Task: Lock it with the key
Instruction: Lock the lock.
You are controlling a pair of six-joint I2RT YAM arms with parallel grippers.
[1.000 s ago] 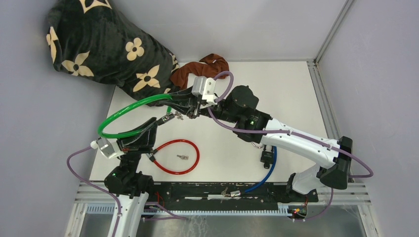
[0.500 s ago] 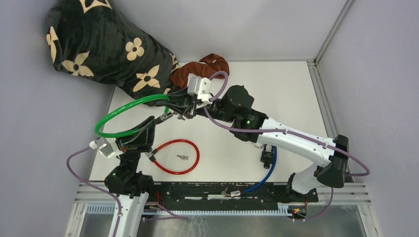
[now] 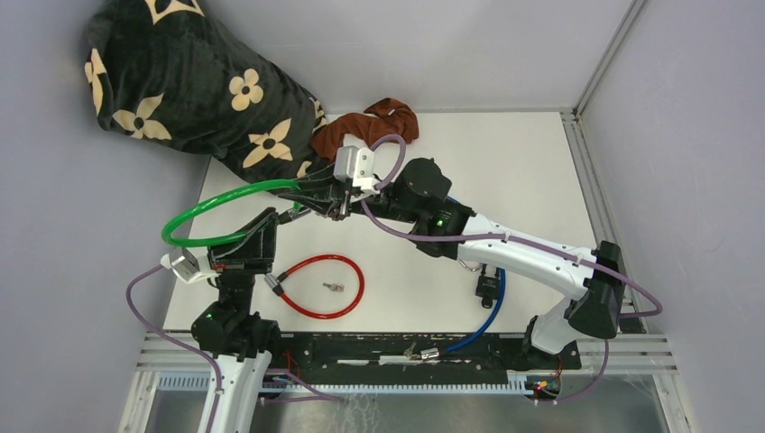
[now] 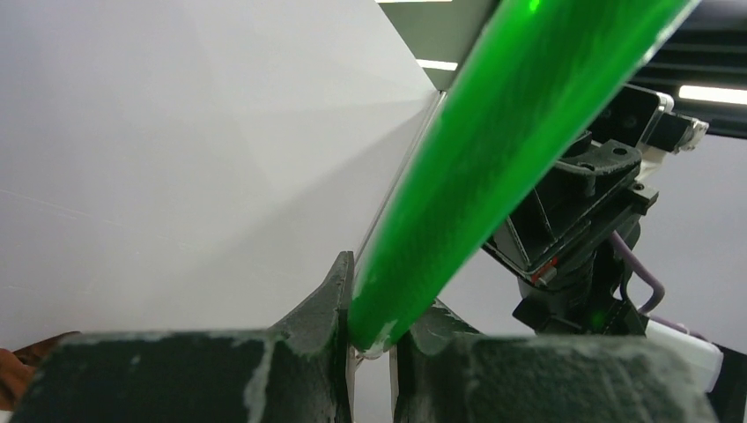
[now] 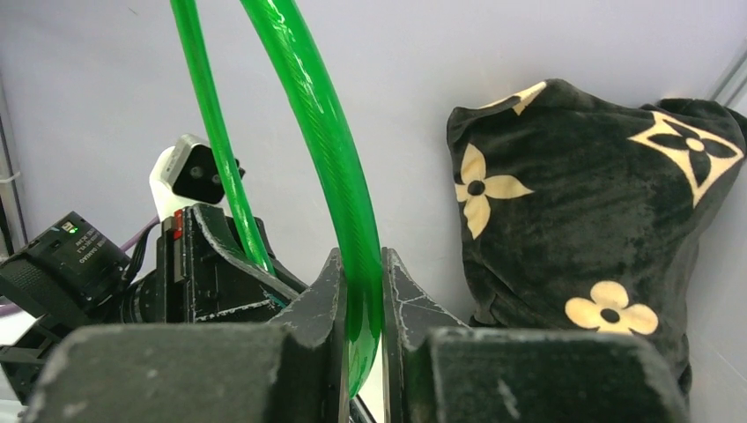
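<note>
Green cable lock [image 3: 230,193] shifted left, left claw [image 4: 370,328] and right claw [image 5: 359,295] clamping it, white table [image 3: 523,171], grey walls [image 3: 451,45]

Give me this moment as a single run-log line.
left tool: shut on green cable lock | right tool: shut on same lock | key: on table, inside red cable loop

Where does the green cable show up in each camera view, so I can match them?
Top external: green cable arcs left of centre.
Left wrist: green cable, a thick diagonal from the left hand at bottom centre to top right.
Right wrist: green cable rises from the right hand at centre to top left.
Shared landmark: flowered blanket, top left overhead, right side in right wrist; not in left wrist.
</note>
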